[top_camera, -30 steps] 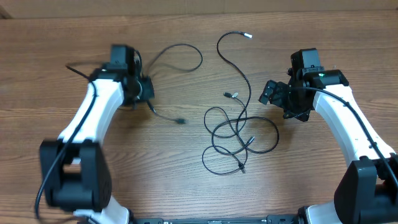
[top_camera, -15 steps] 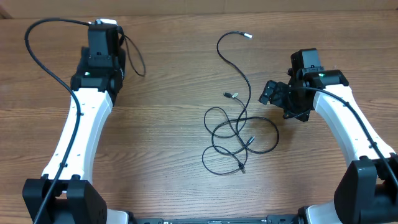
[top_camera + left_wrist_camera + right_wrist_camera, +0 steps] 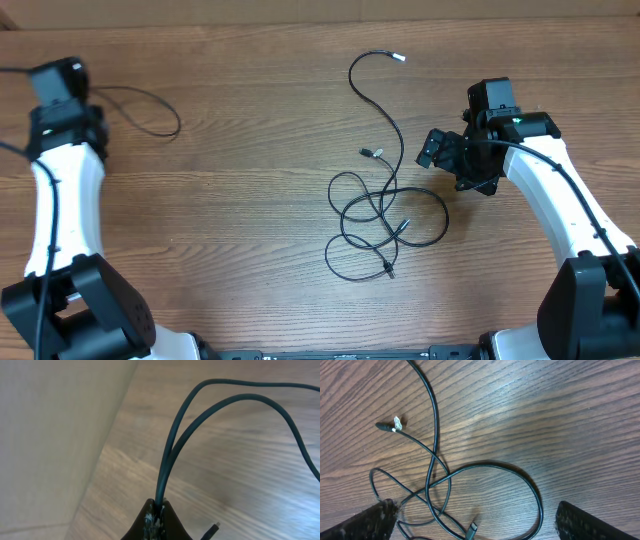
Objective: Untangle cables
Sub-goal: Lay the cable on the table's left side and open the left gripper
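Observation:
A tangle of thin black cables [image 3: 385, 215] lies in loops at the table's middle, with one long end curling up to a pale plug [image 3: 398, 58]. My left gripper [image 3: 85, 98] is at the far left, shut on a separate black cable [image 3: 172, 445] that is folded double between its fingertips [image 3: 159, 507]. That cable's loop [image 3: 150, 115] trails to the right. My right gripper [image 3: 452, 165] stands open just right of the tangle. In the right wrist view its fingers [image 3: 370, 520] stand wide apart over cable loops [image 3: 485, 467] and a plug [image 3: 472, 530].
The wooden table [image 3: 250, 200] ends at a beige surface [image 3: 50, 435] along the back, close to the left gripper. A short cable end with a small plug [image 3: 372, 152] points left above the tangle.
The left arm has swung from left of centre to the far left back corner, taking its cable along. The right arm and the tangle have not moved.

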`<move>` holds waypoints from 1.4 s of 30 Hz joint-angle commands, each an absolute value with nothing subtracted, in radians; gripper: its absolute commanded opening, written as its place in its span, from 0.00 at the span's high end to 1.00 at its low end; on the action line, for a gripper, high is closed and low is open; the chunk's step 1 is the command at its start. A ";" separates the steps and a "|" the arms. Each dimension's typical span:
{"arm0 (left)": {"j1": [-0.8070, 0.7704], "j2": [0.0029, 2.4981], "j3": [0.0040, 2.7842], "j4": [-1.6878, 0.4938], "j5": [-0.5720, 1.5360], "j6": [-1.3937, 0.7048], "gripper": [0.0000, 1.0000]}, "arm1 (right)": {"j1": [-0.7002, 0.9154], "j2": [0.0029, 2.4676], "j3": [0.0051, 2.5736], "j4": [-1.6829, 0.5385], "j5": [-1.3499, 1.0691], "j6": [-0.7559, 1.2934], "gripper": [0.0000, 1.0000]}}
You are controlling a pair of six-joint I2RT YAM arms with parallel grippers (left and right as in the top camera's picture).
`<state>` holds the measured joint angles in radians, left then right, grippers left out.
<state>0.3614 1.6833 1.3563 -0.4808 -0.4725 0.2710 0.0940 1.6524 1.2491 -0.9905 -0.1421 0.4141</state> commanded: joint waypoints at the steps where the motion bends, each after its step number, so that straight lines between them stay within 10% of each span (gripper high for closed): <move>1: 0.441 1.694 1.363 -0.488 -0.363 0.292 0.96 | 0.096 1.647 1.247 -0.988 -0.144 0.411 0.00; 12: 0.543 1.695 1.363 -0.503 -0.106 0.292 0.96 | 0.096 1.647 1.247 -0.988 -0.144 0.411 0.00; 16: 0.543 1.695 1.363 -0.512 -0.083 0.292 0.64 | 0.096 1.647 1.247 -0.988 -0.144 0.411 0.00; 27: 0.543 1.695 1.363 -0.528 -0.050 0.245 0.59 | 0.096 1.647 1.247 -0.988 -0.144 0.411 0.00; 31: 0.543 1.696 1.363 -0.565 -0.015 0.122 0.66 | 0.096 1.647 1.247 -0.988 -0.144 0.411 0.00; 35: 0.538 1.700 1.363 -0.631 0.121 -0.136 0.96 | 0.096 1.647 1.247 -0.988 -0.144 0.411 0.00; 42: 0.468 1.742 1.363 -0.804 0.270 -0.367 0.96 | 0.096 1.647 1.247 -0.988 -0.144 0.411 0.00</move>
<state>0.5159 1.6985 1.3567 -0.7609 0.1471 -0.2230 0.0940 1.6524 1.2491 -0.9909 -0.1425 0.4141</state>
